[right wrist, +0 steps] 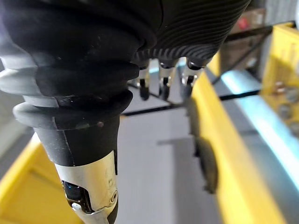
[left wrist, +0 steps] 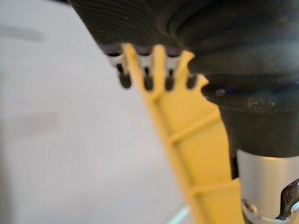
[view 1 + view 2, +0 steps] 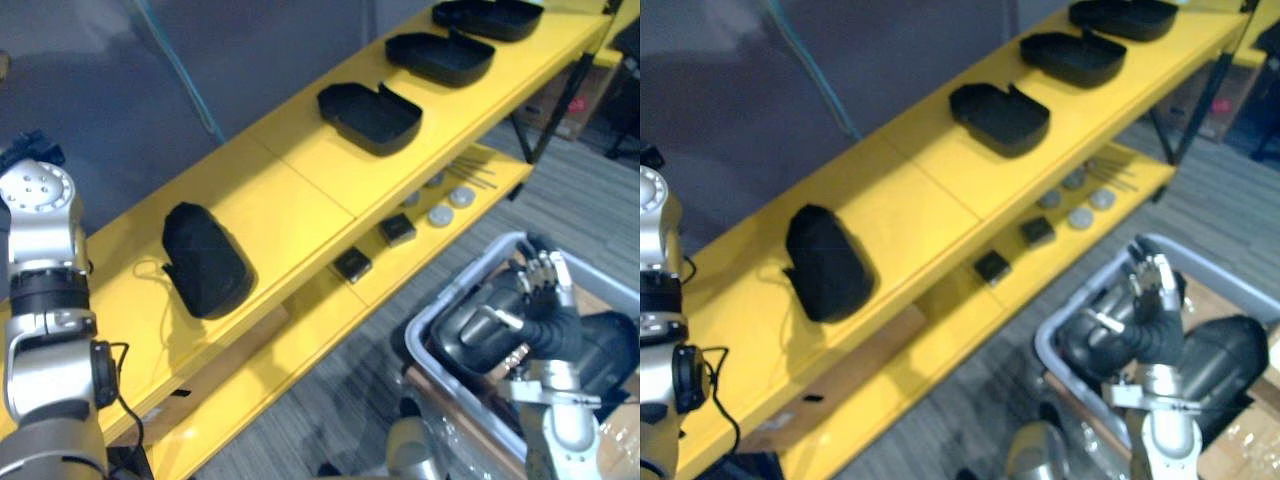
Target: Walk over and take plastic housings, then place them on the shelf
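Several black plastic housings lie along the top board of a yellow shelf [image 3: 300, 200]: one near me [image 3: 205, 260], one mid-shelf [image 3: 370, 115], and two further back [image 3: 440, 57]. More black housings [image 3: 475, 340] lie in a grey bin [image 3: 450, 300] at the lower right. My right hand [image 3: 545, 295] is over that bin, open, with straight fingers pointing up and its thumb spread in the air above the housings. My left hand [image 2: 154, 70] is raised at the far left with spread fingers and nothing in it.
The lower shelf board carries two small black blocks [image 3: 352, 265], grey discs [image 3: 440, 215] and thin rods [image 3: 475, 170]. A black shelf leg [image 3: 550, 110] and a cardboard box [image 3: 570, 100] stand at the far right. Grey carpet lies between shelf and bin.
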Tool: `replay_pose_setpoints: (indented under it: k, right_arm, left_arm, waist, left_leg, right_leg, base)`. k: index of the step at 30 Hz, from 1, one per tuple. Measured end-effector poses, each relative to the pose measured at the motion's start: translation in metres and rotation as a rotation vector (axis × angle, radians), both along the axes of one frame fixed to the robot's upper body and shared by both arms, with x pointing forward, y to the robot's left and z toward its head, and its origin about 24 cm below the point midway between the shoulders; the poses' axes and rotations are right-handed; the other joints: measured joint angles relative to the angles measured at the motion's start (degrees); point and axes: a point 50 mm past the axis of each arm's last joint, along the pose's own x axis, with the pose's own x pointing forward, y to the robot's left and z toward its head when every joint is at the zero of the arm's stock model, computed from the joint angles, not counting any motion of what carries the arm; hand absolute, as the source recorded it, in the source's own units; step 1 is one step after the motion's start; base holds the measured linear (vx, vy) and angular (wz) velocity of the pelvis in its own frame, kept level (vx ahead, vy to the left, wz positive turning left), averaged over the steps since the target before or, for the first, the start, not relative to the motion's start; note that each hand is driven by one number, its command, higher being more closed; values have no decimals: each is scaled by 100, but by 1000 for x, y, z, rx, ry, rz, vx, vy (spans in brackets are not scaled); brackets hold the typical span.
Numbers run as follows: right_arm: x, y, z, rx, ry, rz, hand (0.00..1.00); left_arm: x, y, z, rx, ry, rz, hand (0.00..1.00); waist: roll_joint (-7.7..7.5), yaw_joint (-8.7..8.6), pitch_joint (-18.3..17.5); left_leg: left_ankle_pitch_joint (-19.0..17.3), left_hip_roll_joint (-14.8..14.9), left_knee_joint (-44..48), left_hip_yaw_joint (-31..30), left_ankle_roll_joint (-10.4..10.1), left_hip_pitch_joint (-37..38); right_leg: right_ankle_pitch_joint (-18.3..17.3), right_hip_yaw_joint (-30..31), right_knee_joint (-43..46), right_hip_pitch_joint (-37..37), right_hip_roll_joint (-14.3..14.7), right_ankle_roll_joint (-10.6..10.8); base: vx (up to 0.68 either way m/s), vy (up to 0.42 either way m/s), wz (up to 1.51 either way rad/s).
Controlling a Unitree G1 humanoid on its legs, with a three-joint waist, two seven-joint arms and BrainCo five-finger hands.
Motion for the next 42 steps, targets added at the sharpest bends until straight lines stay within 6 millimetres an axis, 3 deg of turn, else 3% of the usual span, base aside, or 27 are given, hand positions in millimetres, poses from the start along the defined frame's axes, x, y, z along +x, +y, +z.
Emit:
replay_pose_setpoints:
  k: [4, 7, 9, 11, 12, 13, 16, 17, 23, 27, 30, 32, 33, 35, 38, 42]
  right_arm:
    - [15, 14, 7, 101, -76, 88, 0]
    - [24, 20, 0, 153, -64, 105, 0]
    - [27, 21, 2, 166, -71, 91, 0]
    - [31, 22, 4, 196, -84, 58, 0]
    - [32, 22, 4, 204, -85, 54, 0]
    - [37, 23, 4, 218, -77, 52, 0]
    - [50, 26, 2, 225, -38, 74, 0]
    - [58, 16, 2, 247, -6, 28, 0]
    - [58, 16, -1, 251, 5, 26, 0]
    - [56, 19, -14, 320, 43, 20, 0]
    - [57, 21, -17, 352, 44, 50, 0]
    - [63, 30, -13, 345, 32, 103, 0]
    - [70, 39, -12, 341, 37, 151, 0]
    - [88, 56, -13, 338, 63, 241, 0]
    - [110, 78, -13, 310, 104, 332, 0]
    - [128, 102, -5, 251, 112, 417, 0]
  left_arm:
    - [-20, -18, 4, 115, -110, -73, 0]
    - [-53, -29, -16, 195, -157, -154, 0]
    - [-77, -33, -40, 211, -140, -165, 0]
    - [-109, -34, -79, 179, -67, -179, 0]
    - [-116, -33, -88, 167, -42, -174, 0]
    - [-132, -29, -107, 143, 20, -158, 0]
    - [-154, -23, -128, 123, 125, -151, 0]
    - [-181, -41, -151, 32, 147, -311, 0]
    - [-180, -43, -154, 16, 143, -315, 0]
    - [-174, -55, -173, -99, 144, -356, 0]
    - [-164, -60, -208, -239, 250, -355, 0]
    - [-160, -61, -259, -389, 449, -335, 0]
    - [-164, -63, -294, -476, 604, -309, 0]
    - [-180, -68, -345, -621, 811, -262, 0]
    - [-204, -73, -380, -730, 952, -186, 0]
    - [-229, -68, -394, -793, 990, -61, 0]
  waist:
    - [-53, 226, -133]
    - [-135, 586, -323]
    - [-220, 826, -409]
    - [-424, 1175, -545]
    - [-485, 1265, -571]
    - [-631, 1488, -648]
    - [-792, 1763, -735]
    - [-1122, 1928, -552]
    - [-1154, 1927, -526]
    - [-1241, 1929, -395]
    - [-1258, 1930, -199]
    - [-1218, 1941, -112]
    - [-1220, 1942, -111]
    - [-1268, 1995, -123]
    - [-1291, 2178, -138]
    - [-1306, 2371, -152]
  left_leg:
    - [18, 26, -29, -231, 1, 56]
    - [39, 62, -31, -510, -16, 51]
    - [50, 66, -28, -767, -20, 54]
    - [58, 64, 9, -1086, -31, 43]
    - [58, 63, 20, -1144, -31, 42]
    - [58, 51, 26, -1273, -33, 46]
    - [55, 2, 23, -1461, -35, 47]
    - [71, -63, -82, -1574, -45, 31]
    - [73, -66, -81, -1575, -45, 29]
    - [88, -94, -82, -1607, -27, -24]
    - [100, -155, -118, -1730, 1, -72]
    - [92, -198, -123, -1736, 24, -86]
    - [88, -213, -125, -1740, 34, -107]
    - [78, -208, -125, -1747, 44, -130]
    - [107, -160, -118, -1786, 47, -135]
    - [131, -153, -88, -1894, 40, -77]
  right_leg:
    - [115, -278, -367, 350, 13, 10]
    - [157, -596, -607, 629, 24, 3]
    - [160, -842, -741, 833, 22, 6]
    - [171, -1187, -930, 1080, 17, 15]
    - [171, -1258, -969, 1147, 16, 15]
    - [171, -1416, -1048, 1273, 9, 15]
    - [170, -1573, -1107, 1416, -22, 16]
    - [174, -1707, -1108, 1458, -110, 31]
    - [174, -1705, -1093, 1449, -115, 31]
    - [174, -1725, -1022, 1401, -157, 31]
    - [174, -1760, -934, 1364, -229, 31]
    - [175, -1759, -887, 1335, -277, 33]
    - [185, -1759, -886, 1320, -276, 50]
    - [202, -1737, -885, 1300, -280, 72]
    - [203, -1675, -780, 1281, -275, 69]
    - [205, -1640, -755, 1371, -273, 66]
  base:
    - [9, 29, 32]
    - [36, 12, 49]
    - [52, 8, 63]
    - [62, -7, 68]
    - [33, -17, 69]
    - [18, -17, 51]
    - [-6, 1, 37]
    - [-8, 11, 11]
    - [0, 0, 0]
    - [0, 0, 6]
    - [-30, 28, 13]
    - [-31, 54, 4]
    - [-11, 31, 3]
    - [7, 24, 4]
    - [47, 19, 12]
    - [79, 13, 21]
